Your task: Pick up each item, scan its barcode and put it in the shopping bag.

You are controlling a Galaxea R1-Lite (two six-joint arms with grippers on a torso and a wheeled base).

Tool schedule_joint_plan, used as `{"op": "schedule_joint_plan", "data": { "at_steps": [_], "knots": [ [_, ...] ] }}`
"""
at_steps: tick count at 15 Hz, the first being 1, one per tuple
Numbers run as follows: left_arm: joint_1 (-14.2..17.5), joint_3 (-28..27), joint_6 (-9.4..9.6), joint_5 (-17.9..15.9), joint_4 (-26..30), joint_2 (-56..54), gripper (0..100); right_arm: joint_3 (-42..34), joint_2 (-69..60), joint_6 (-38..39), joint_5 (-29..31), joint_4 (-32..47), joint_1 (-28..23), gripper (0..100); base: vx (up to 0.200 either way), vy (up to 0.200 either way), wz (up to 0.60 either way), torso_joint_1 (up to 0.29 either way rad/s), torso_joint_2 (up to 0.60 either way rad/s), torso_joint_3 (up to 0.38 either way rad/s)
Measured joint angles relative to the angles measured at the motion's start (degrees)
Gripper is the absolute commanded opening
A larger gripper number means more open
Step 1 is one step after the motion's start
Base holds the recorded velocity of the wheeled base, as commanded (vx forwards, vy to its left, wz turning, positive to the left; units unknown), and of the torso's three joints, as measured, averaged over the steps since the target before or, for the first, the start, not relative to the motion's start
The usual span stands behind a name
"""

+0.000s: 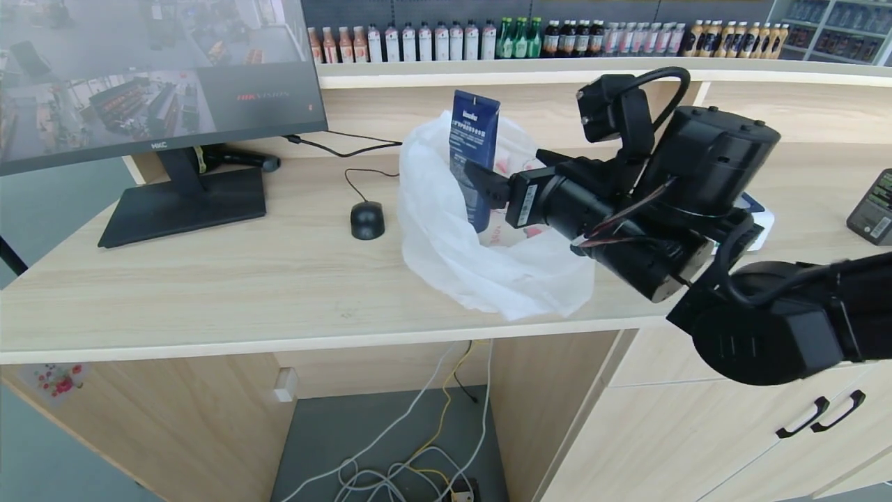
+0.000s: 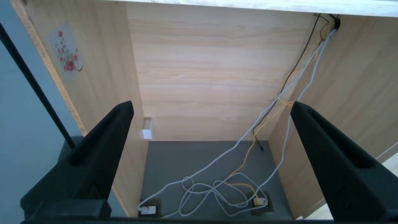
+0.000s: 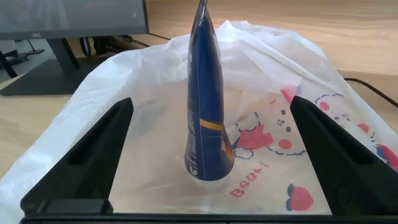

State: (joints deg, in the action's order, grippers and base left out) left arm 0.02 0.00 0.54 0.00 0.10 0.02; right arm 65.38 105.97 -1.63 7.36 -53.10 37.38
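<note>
Between your right fingers [image 3: 102, 155], which stand wide apart and touch nothing, the blue tube [image 3: 206, 99] rises on its own inside the mouth of the white shopping bag [image 1: 446, 230]. The bag sits open on the bench [image 1: 209, 279], just beside the mouse [image 1: 367, 220]. By my reading you are at the end of the bagging step for this tube: it is already in the bag and free of the grip. Its long axis runs close to vertical, with the flat crimped end pointing up and the round cap end down on the bag's printed inner face. Balanced on the cap like that it looks easy to tip, so the next move calls for drawing the right fingers straight back along their own line. Keep them spread and clear of both the tube and the loose film of the bag. Your left fingers [image 2: 106, 155] are also apart and hold nothing; they hang below the bench edge, facing the cables [image 2: 217, 186] on the floor under it.
</note>
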Motion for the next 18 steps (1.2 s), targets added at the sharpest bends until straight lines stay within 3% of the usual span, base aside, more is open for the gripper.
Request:
{"op": "schedule_joint_plan", "data": {
  "at_steps": [5, 9, 14, 18],
  "knots": [
    [0.02, 0.00, -0.10, 0.00, 0.00, 0.00, 100, -20.21, -8.73, -0.37, 0.05, -8.01, 3.55, 100, 0.000, 0.000, 0.00, 0.000, 0.00, 0.000],
    [0.00, 0.00, -0.16, 0.00, 0.00, 0.00, 100, -34.40, -18.08, 3.86, 0.40, -11.48, 6.00, 100, 0.000, 0.000, 0.00, 0.000, 0.00, 0.000],
    [0.00, 0.00, -0.29, 0.00, 0.00, 0.00, 100, -45.79, -25.66, 5.08, 0.46, -16.80, 6.41, 100, 0.000, 0.000, 0.00, 0.000, 0.00, 0.000],
    [0.02, 0.00, -0.35, 0.00, 0.00, 0.00, 100, -47.19, -27.56, 6.14, 0.46, -17.79, 5.79, 100, 0.000, 0.000, 0.00, 0.000, 0.00, 0.000]
  ]
}}
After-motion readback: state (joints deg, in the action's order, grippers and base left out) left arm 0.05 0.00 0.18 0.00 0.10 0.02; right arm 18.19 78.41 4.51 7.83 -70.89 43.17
